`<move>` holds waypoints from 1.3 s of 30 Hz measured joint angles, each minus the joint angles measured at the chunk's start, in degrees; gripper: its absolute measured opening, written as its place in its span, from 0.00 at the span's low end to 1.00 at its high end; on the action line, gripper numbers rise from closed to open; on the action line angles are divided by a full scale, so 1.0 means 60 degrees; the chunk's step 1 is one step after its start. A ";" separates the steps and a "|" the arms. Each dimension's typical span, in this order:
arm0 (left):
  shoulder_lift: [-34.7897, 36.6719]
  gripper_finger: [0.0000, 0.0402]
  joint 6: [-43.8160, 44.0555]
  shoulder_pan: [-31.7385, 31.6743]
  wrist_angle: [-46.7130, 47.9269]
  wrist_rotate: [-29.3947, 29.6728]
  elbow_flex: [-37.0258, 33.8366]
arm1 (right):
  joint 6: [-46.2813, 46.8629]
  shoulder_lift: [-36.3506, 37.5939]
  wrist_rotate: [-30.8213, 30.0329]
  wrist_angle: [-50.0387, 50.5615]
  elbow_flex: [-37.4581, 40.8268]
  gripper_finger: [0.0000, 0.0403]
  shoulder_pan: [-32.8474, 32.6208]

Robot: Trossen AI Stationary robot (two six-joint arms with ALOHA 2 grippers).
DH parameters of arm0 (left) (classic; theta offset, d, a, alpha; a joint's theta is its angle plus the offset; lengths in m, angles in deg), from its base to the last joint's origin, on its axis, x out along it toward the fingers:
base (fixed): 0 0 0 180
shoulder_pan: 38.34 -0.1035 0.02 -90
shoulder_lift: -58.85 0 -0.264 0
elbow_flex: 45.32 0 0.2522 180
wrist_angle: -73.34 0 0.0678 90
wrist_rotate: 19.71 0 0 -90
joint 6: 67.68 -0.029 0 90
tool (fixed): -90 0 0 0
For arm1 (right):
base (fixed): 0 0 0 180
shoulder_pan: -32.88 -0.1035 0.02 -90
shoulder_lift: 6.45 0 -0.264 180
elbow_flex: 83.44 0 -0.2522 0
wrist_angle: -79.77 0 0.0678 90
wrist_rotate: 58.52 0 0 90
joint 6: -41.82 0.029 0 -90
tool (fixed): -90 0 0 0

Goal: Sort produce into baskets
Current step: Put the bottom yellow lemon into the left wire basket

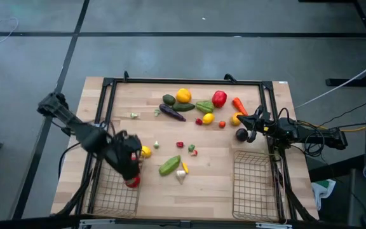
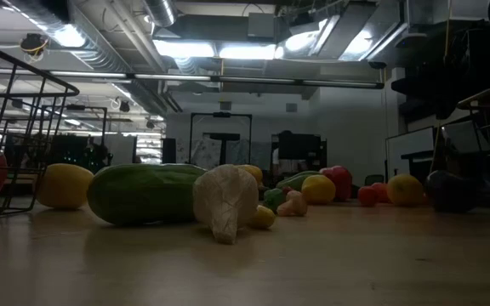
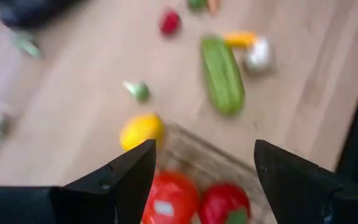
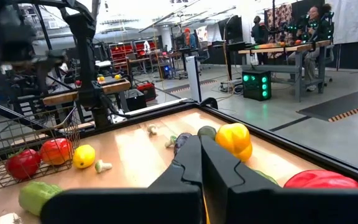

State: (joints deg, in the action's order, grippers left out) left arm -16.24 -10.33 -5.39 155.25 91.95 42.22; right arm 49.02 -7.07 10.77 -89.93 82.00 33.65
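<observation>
Produce [image 1: 183, 96]: glossy plastic, wire-mesh baskets [image 1: 254, 184]; left gripper [image 3: 204, 171] spread, right gripper [image 4: 201, 144] closed empty.

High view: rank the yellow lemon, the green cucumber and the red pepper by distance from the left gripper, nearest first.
From the left gripper, over the left basket:
1. Yellow lemon, just beside it.
2. Green cucumber, mid-table.
3. Red pepper, far side, toward the right arm.
</observation>
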 joint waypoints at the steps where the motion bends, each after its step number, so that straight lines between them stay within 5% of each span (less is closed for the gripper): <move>1: 0.0148 0.66 -0.0089 -0.0193 -0.0026 0.0171 0.0000 | 0.0000 0.0003 0.0000 0.0000 0.0003 0.00 -0.0002; 6: 0.0652 0.66 -0.0419 -0.1157 -0.0410 0.0893 0.0000 | 0.0000 0.0003 -0.0001 0.0000 0.0001 0.00 -0.0001; 15: 0.0733 0.66 -0.3424 -0.2678 -0.1456 0.0739 0.0000 | 0.0000 0.0002 0.0000 0.0002 0.0002 0.00 0.0000; 33: -0.0551 0.66 -0.8531 -0.7424 -0.1875 -0.5458 0.0000 | 0.0000 0.0004 -0.0004 -0.0004 0.0003 0.00 0.0000; 39: -0.1733 0.66 -0.9299 -0.8082 -0.1139 -0.6273 0.0000 | 0.0000 0.0000 -0.0002 -0.0004 0.0002 0.00 0.0000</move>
State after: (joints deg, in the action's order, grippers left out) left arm -26.64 -66.12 -53.89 148.41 54.31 42.22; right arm 49.02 -7.07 10.76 -89.95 82.01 33.65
